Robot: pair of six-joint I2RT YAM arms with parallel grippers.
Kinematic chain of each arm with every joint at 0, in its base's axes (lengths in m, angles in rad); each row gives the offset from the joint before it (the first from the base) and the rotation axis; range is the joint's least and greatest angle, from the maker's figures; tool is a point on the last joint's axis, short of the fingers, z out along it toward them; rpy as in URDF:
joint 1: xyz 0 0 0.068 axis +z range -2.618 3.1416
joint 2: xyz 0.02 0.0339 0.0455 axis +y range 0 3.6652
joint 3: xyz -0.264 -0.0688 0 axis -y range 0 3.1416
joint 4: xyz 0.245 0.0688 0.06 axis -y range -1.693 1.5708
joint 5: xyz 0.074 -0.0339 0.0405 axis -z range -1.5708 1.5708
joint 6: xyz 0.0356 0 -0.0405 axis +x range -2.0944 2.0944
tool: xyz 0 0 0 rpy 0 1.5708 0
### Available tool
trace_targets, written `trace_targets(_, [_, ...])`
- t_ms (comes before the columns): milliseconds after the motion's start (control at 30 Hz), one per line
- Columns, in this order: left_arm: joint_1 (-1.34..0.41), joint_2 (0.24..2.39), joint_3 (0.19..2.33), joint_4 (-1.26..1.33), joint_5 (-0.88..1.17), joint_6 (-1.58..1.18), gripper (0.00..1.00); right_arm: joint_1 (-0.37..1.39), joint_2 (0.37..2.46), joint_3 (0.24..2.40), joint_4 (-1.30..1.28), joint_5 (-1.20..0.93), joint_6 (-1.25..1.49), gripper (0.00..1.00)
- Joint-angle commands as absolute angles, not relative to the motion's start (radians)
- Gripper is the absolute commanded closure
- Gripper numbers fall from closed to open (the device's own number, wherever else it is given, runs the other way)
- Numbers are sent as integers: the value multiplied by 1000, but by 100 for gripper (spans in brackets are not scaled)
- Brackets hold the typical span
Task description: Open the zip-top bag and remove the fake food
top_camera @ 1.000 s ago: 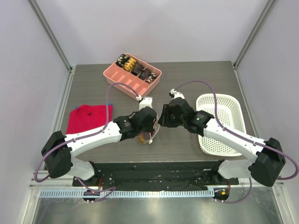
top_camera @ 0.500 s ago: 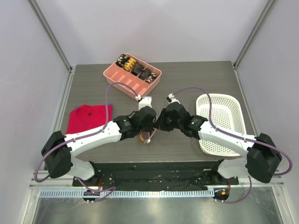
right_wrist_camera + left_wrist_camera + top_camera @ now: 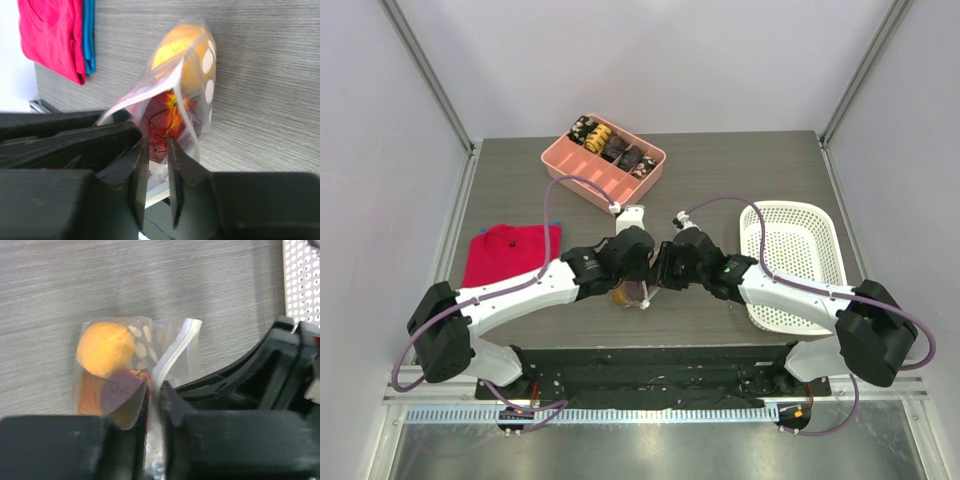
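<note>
Just below centre in the top view, the zip-top bag (image 3: pixel 632 293) sits between both wrists. The left gripper (image 3: pixel 154 400) is nearly closed, pinching its film. The right gripper (image 3: pixel 158 155), a narrow slit, nips the bag's edge. The fake food (image 3: pixel 105 347), orange above dark red, is inside.

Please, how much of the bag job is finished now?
Done: both arms are at the zip-top bag. In hand: left fingers and right fingers each seem to pinch its film by the zip strip. Left: the orange and dark red fake food is inside; nothing is out.
</note>
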State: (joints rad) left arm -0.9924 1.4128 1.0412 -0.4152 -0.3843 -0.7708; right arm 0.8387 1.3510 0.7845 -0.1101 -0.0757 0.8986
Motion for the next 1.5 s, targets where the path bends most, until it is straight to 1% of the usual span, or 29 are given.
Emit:
trace_targets(0, [-989, 1338, 1040, -380, -411, -770, 54, 845, 1354, 770, -64, -101, 873, 69])
trace_targets(33, [-989, 1297, 1029, -380, -423, -773, 47, 844, 1353, 764, -63, -98, 873, 67])
trace_targets(100, [-988, 1257, 997, -402, -451, -779, 36, 844, 1350, 755, -58, -100, 867, 64])
trace_targets(167, [-988, 1203, 980, -435, -472, -799, 35, 844, 1348, 750, -46, -107, 864, 62])
trace_targets(200, [-988, 1187, 957, -465, -480, -810, 44, 844, 1345, 743, -40, -112, 859, 62])
trace_targets(300, [-980, 1151, 914, -492, -485, -871, 71, 842, 1350, 726, -5, -132, 848, 53])
trace_targets(400, [-974, 1164, 865, -512, -476, -914, 85, 842, 1361, 704, 82, -172, 848, 48])
trace_targets(467, [-968, 1180, 832, -499, -463, -933, 87, 844, 1368, 692, 121, -192, 857, 47])
trace_targets(500, [-960, 1195, 822, -489, -465, -936, 90, 844, 1368, 681, 136, -202, 859, 46])
trace_targets(700, [-927, 1235, 796, -449, -485, -923, 95, 844, 1407, 670, 215, -238, 867, 45])
trace_targets(833, [-925, 1267, 770, -414, -497, -919, 96, 842, 1430, 652, 276, -247, 877, 45])
trace_targets(967, [-922, 1305, 758, -391, -491, -927, 98, 842, 1457, 617, 368, -230, 897, 47])
trace_targets(1067, [-922, 1313, 733, -364, -500, -931, 98, 842, 1486, 594, 429, -221, 917, 54])
trace_targets(1100, [-920, 1315, 729, -356, -500, -931, 98, 842, 1496, 583, 471, -224, 923, 60])
trace_targets(1133, [-919, 1319, 723, -350, -502, -931, 98, 844, 1517, 577, 492, -225, 931, 62])
trace_targets(1333, [-919, 1353, 715, -334, -497, -934, 99, 844, 1566, 529, 620, -203, 953, 67])
trace_targets(1433, [-919, 1358, 698, -324, -494, -942, 99, 842, 1563, 518, 637, -186, 947, 67])
trace_targets(1467, [-919, 1358, 687, -319, -494, -948, 99, 844, 1563, 518, 635, -183, 942, 62])
